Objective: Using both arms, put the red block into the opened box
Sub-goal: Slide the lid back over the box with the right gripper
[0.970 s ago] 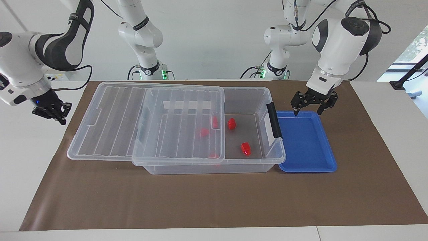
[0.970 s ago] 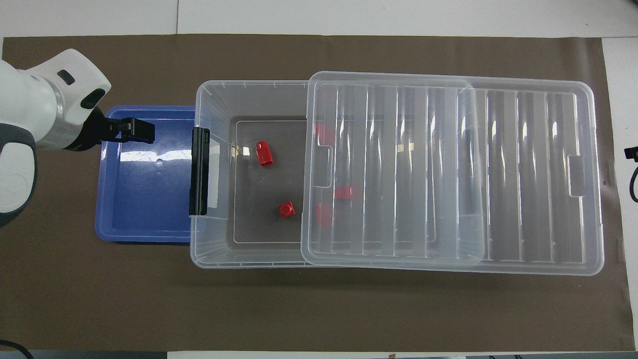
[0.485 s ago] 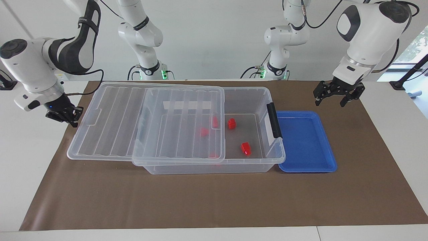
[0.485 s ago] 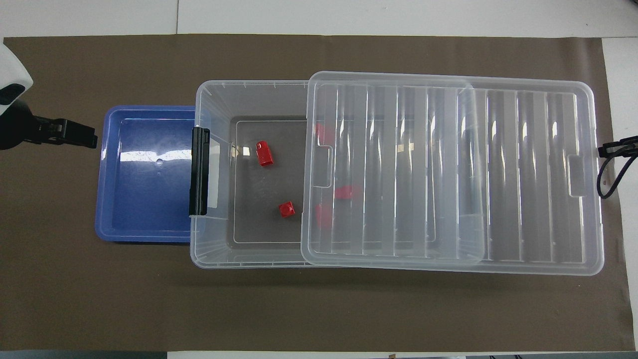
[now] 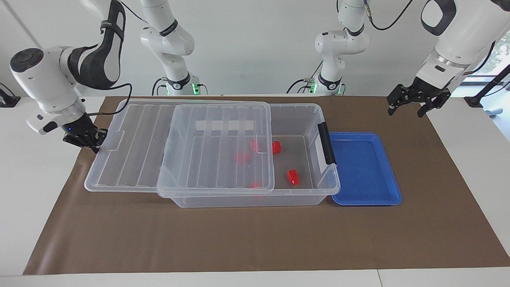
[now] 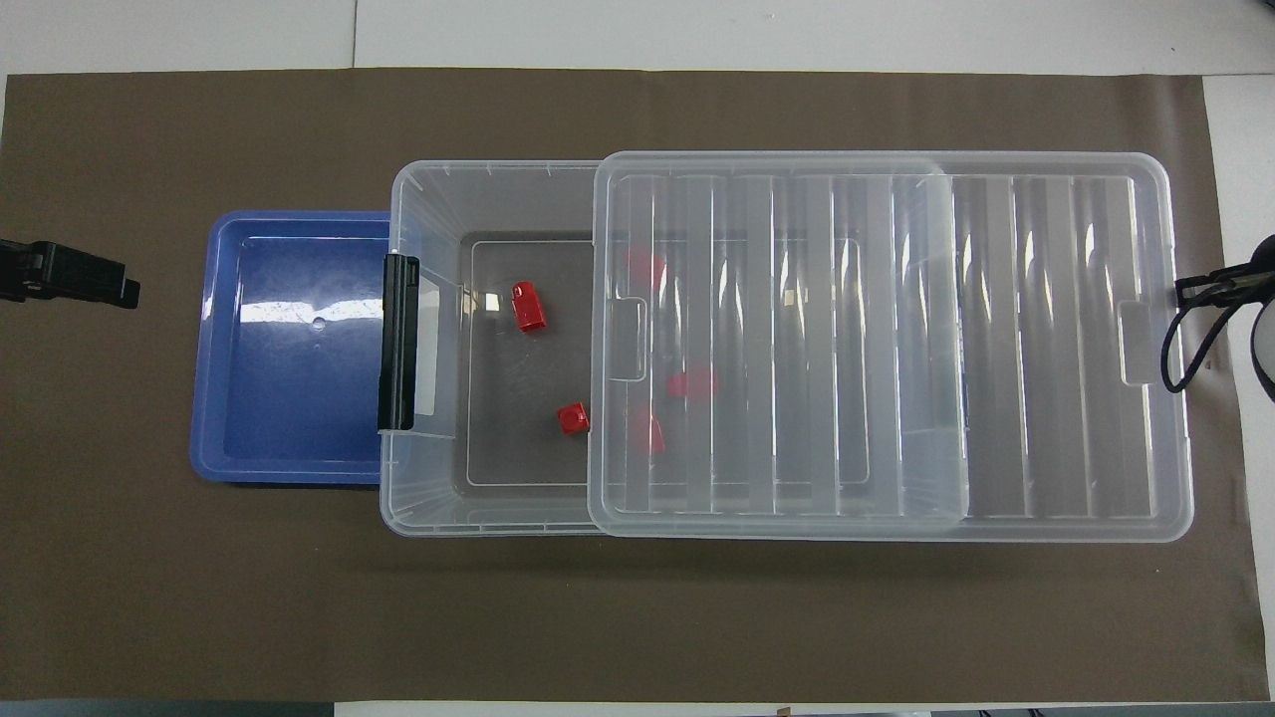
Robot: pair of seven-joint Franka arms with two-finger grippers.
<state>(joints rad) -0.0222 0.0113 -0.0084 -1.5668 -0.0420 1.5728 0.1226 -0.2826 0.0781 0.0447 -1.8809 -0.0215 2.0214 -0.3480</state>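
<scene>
- Red blocks, small chunky stepped pieces of bright plastic, all lie on the floor of the large clear plastic box [image 5: 303, 191]; one red block [image 5: 293, 177] and a second [image 5: 276, 147] sit in the uncovered part, and at least three more show as blurred red shapes under the lid.
- Ribbed clear plastic lid [image 5: 179, 147] lies slid along the box toward the right arm's end of the worktop, so that only the end by the black latch [image 5: 326, 143] is open; the lid's other end overhangs the brown paper mat [image 5: 255, 239].
- Shallow blue plastic tray [image 5: 392, 195] sits just beside the latch end and holds nothing that I can see.
- The right gripper [image 5: 85, 137], jaws closed on nothing, is at the overhanging end of the lid, touching it or very nearly.
- The left gripper [image 5: 412, 104], jaws spread and empty, hangs above the mat past the tray, well apart from the box; this arm looks to be waiting.
- Judging from how things lie, the blocks are in and the lid is the matter in hand.
- Risks, as I see them: the lid is smooth, light and flexible, so a push off its centre line could skew it and jam a corner on the rim, or tip the unsupported end down.
- A hard shove could drag the whole slick box over the paper into the tray, or rumple the mat.
</scene>
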